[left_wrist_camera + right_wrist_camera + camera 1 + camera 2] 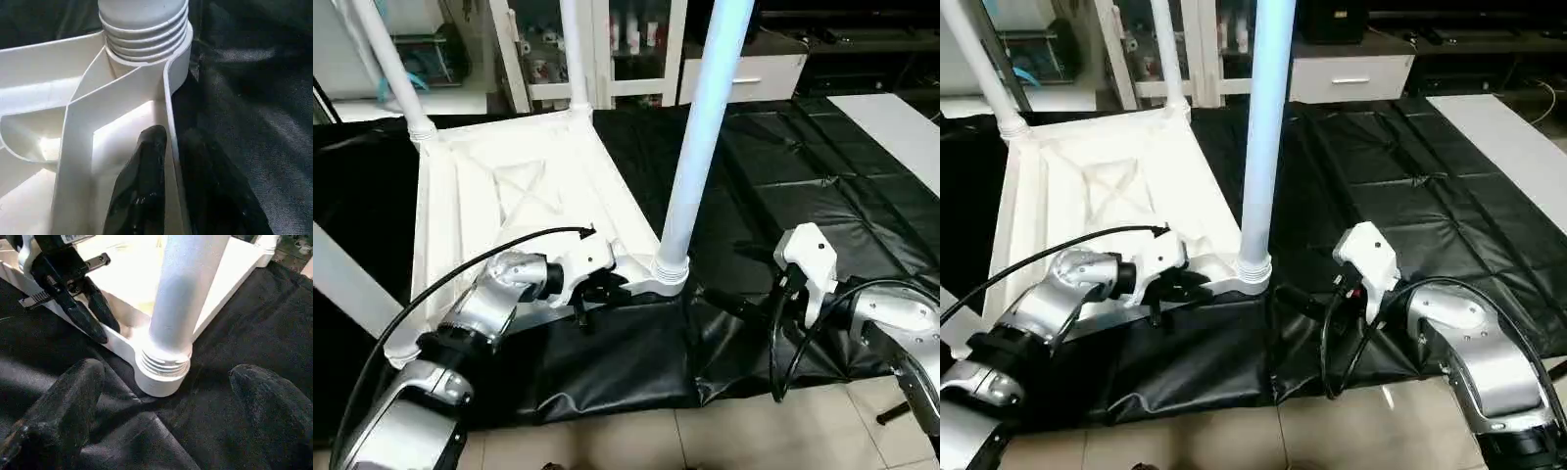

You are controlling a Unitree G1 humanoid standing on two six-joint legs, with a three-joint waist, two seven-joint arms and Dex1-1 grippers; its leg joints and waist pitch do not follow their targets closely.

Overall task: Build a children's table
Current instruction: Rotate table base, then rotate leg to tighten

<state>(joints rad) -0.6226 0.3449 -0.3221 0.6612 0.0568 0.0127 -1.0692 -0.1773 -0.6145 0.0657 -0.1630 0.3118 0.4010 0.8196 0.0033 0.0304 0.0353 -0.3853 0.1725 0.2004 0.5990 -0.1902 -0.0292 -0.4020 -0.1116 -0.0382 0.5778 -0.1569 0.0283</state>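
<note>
The tabletop point(524, 211) is seen lying underside up on the black-covered counter point(803, 186), left of centre in the head views, with its X-ribbing exposed. A leg point(700, 137) is stood upright in the near corner socket point(668, 279), just below the middle of the frame; its threaded collar is seen at the socket mouth in both wrist views. Two more legs point(396, 73) point(575, 54) are seen rising from the far corners, at upper left and upper centre.

The left gripper point(93, 316) is placed at the tabletop's near edge, just left of the socket. Its jaws are narrowly parted and set astride the rim wall: one finger point(142, 191) is seen inside the rim, the other outside against the black cover. Whether the wall is actually pinched cannot be told.

The right gripper point(166, 416) is held low over the counter at lower right of the head views, facing the socket from the right. Its jaws are spread wide, one finger point(63, 406) on each side of the socket base, apart from it; nothing is held.

A white panel point(891, 122) is noted at the upper right edge.
</note>
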